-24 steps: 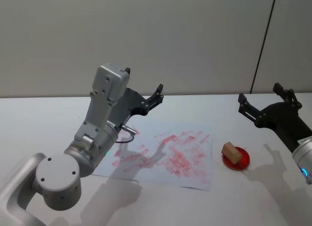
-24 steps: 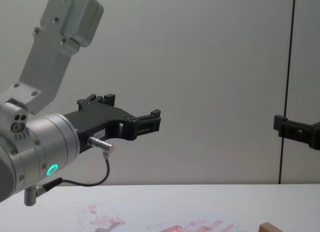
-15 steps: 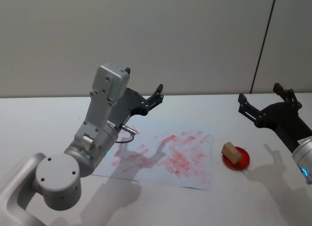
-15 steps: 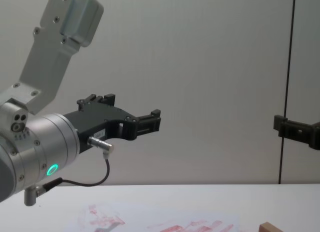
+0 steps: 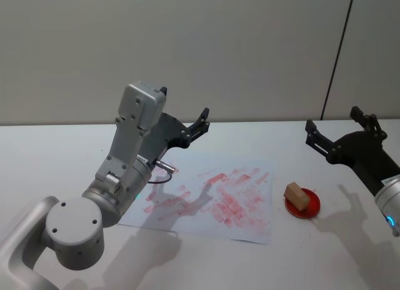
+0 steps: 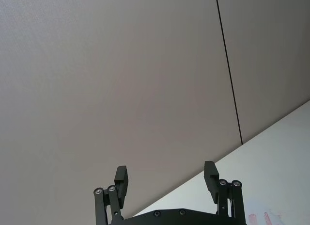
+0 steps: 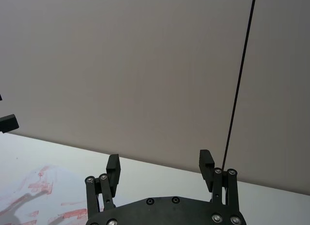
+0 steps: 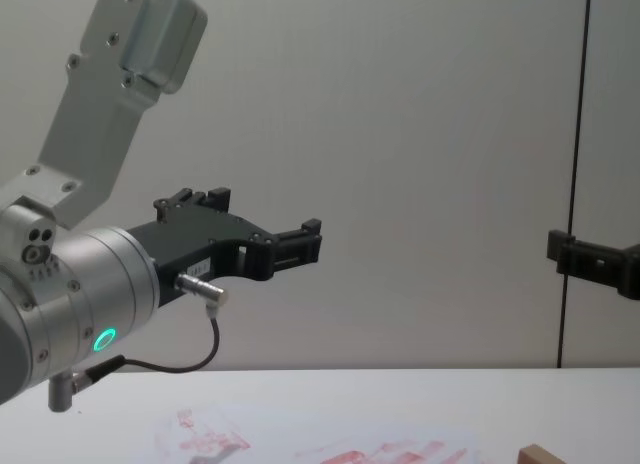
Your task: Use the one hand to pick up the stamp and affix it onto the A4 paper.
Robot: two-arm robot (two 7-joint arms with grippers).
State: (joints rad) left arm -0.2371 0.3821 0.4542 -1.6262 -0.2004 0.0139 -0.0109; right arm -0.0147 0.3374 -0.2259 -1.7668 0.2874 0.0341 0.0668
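The right gripper's (image 5: 332, 119) jaws stood wide open with nothing between them. It was raised above the tabletop (image 5: 50, 152), off the right side of the paper (image 5: 250, 224) and farther back than the stamp (image 5: 295, 196). The left gripper's (image 5: 184, 101) jaws were spread just as wide and also empty, held high over the paper's far left corner and pointing toward the wall.

The stamp sat tilted on a small red dish (image 5: 312, 208) just beside the paper's right edge, well apart from both grippers. The paper lay flat, covered with red-pink prints. From the head view, the left arm's grey forearm (image 5: 128, 152) hid the paper's left edge, and its shadow fell across the prints. A thin black cable (image 5: 164, 176) looped under that wrist.
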